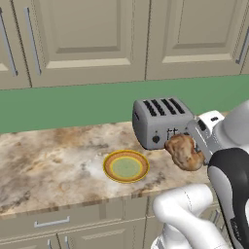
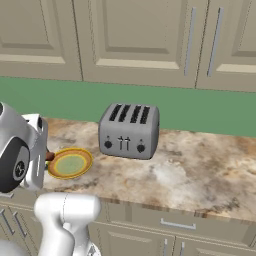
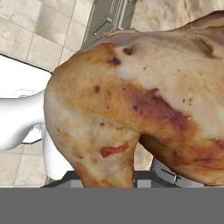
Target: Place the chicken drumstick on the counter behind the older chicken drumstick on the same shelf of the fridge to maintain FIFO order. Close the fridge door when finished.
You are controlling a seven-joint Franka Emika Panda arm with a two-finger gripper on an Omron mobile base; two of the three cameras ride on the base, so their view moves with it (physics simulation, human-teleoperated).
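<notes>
The chicken drumstick (image 1: 184,152), lumpy and golden-brown, hangs in the air over the counter's (image 1: 48,165) front right part, just in front of the toaster. My gripper (image 1: 191,146) is shut on the chicken drumstick from the right. Close up in the hand view, the chicken drumstick (image 3: 131,96) shows its narrow end between the fingertips. From the right base view my gripper (image 2: 44,152) is at the far left, with a brown bit of the chicken drumstick (image 2: 49,156) peeking out beside it. The fridge, its door and shelf, and the older chicken drumstick are out of view.
A silver four-slot toaster (image 1: 158,121) stands on the counter (image 2: 200,170) near the green wall. A yellow plate (image 1: 126,166) lies left of the held piece, near the front edge. Beige wall cabinets (image 1: 82,39) hang above, and drawers (image 1: 53,223) sit below.
</notes>
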